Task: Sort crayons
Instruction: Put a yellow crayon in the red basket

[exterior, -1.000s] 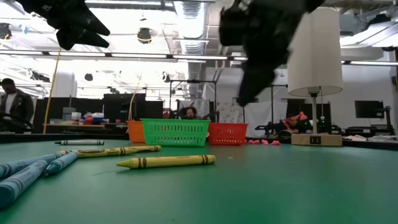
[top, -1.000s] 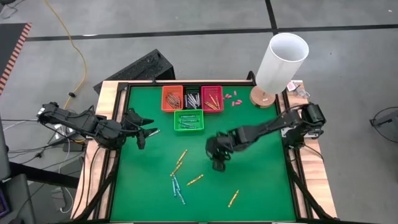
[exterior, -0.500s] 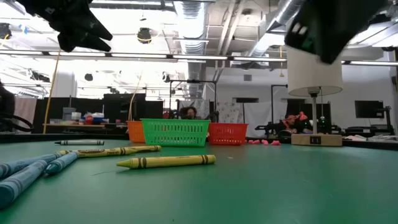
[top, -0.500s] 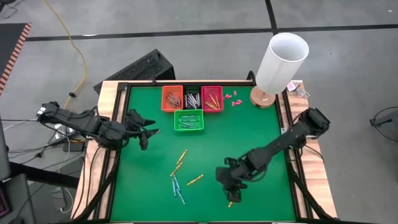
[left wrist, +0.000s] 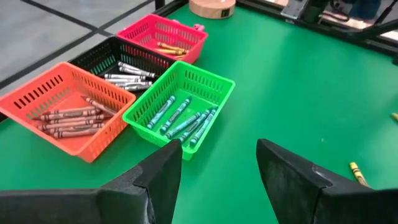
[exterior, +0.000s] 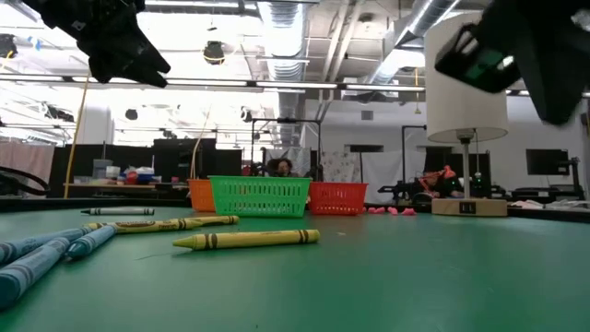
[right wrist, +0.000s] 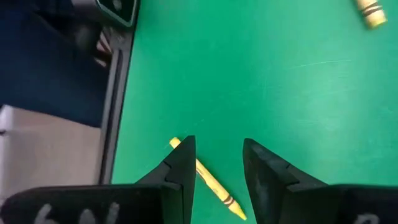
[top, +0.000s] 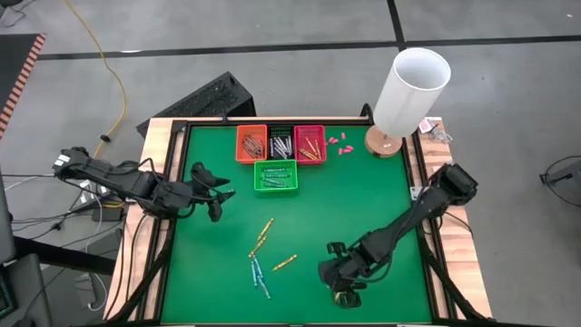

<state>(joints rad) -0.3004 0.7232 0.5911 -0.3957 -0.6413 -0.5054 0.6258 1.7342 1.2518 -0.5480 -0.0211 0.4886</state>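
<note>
From overhead, the right gripper (top: 343, 292) covers the yellow crayon (right wrist: 214, 185) near the table's near edge, so it can hardly be seen there. In the right wrist view one gripper finger hides a short stretch of that crayon, and a second yellow crayon (right wrist: 369, 12) is cut off by the picture's edge. In the low view the blue crayons (exterior: 41, 254) at the left run out of the frame.

arms: dark, jointed | left gripper (left wrist: 217, 180): black tapered fingers | right gripper (right wrist: 217, 168): same

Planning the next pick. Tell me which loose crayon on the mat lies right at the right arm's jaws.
The lone yellow crayon near the mat's front edge, lying between the right gripper's open jaws. The other loose crayons are clustered farther left.
</note>
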